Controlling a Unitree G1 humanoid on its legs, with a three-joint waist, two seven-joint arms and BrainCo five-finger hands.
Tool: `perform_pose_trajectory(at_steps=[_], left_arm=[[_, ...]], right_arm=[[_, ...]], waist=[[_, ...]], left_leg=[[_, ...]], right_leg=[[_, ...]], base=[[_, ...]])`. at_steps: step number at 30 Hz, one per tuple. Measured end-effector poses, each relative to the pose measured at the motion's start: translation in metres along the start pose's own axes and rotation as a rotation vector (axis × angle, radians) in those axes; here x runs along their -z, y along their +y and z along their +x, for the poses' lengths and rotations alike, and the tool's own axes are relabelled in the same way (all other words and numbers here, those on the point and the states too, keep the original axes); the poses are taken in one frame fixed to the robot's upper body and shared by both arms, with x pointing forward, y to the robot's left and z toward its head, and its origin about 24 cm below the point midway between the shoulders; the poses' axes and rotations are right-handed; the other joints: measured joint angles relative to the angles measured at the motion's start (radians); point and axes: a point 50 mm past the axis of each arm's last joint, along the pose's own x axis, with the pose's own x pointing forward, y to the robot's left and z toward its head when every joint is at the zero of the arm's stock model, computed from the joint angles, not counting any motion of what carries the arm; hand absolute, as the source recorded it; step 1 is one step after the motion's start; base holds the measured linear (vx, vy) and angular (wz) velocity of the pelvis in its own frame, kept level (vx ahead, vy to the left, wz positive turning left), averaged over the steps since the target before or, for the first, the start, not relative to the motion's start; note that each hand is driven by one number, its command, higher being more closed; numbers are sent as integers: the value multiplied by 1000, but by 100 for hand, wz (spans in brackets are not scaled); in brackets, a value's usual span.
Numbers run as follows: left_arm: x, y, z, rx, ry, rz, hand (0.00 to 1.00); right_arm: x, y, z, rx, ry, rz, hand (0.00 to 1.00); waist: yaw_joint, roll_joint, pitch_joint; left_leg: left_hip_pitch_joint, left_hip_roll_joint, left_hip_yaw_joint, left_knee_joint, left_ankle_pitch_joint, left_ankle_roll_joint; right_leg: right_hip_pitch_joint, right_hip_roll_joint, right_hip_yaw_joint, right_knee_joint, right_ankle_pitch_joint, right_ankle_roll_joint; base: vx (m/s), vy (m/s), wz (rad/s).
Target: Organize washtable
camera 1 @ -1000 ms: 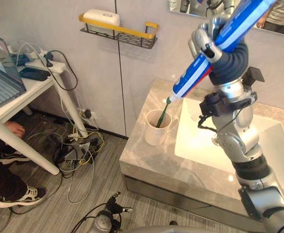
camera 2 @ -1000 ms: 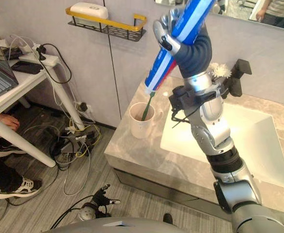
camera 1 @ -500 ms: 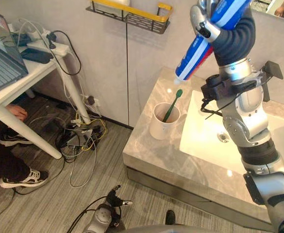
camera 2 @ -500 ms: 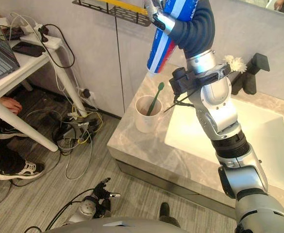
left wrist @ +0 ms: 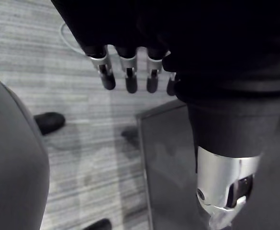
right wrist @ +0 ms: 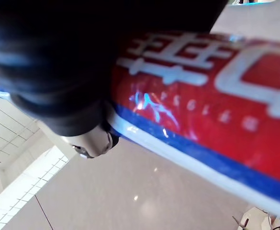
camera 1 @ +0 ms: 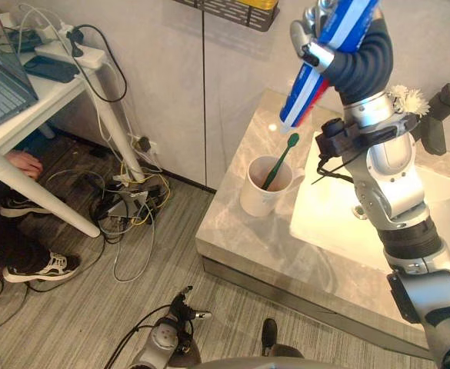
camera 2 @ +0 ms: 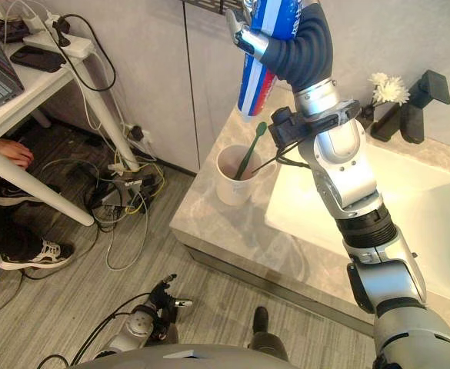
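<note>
Toothpaste tube (camera 1: 308, 81), blue/white/red stripes, in right hand (camera 1: 309, 46) w/ fingers curled round it, above cup (camera 1: 257, 196) on bench (camera 1: 232, 238). Long axis steep, cap end down toward cup w/ green toothbrush (camera 1: 280, 160); upper end cut off at view edge. Left hand (left wrist: 130, 72) fingers straight, over floor.

We are looking at a grey marble counter (camera 2: 232, 227) with a white sink (camera 2: 417, 207) sunk into it. A white cup (camera 2: 235, 178) is standing on the bare stone just left of the sink. A dark vase of white flowers (camera 2: 383, 115) and a black tap (camera 2: 411, 123) are sitting along the back.
</note>
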Motion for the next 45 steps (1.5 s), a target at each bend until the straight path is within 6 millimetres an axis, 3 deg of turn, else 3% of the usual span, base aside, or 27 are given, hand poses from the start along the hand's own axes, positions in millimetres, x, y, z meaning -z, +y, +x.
perform_pose_trajectory(at_steps=[15,45], left_arm=[[-8,1,1,-8,-32,-4,0],[-12,3,0,-18,-44,-6,0]], right_arm=[[22,3,-27,-5,142,31,100],[17,21,-27,2,94,124,100]], waist=[[2,13,42],[8,18,46]], left_leg=[[-7,0,2,6,-1,0],[-24,5,3,14,-1,0]], right_leg=[[-7,0,2,2,0,0],[-19,5,2,2,4,-5]], base=[[0,0,0],[0,0,0]])
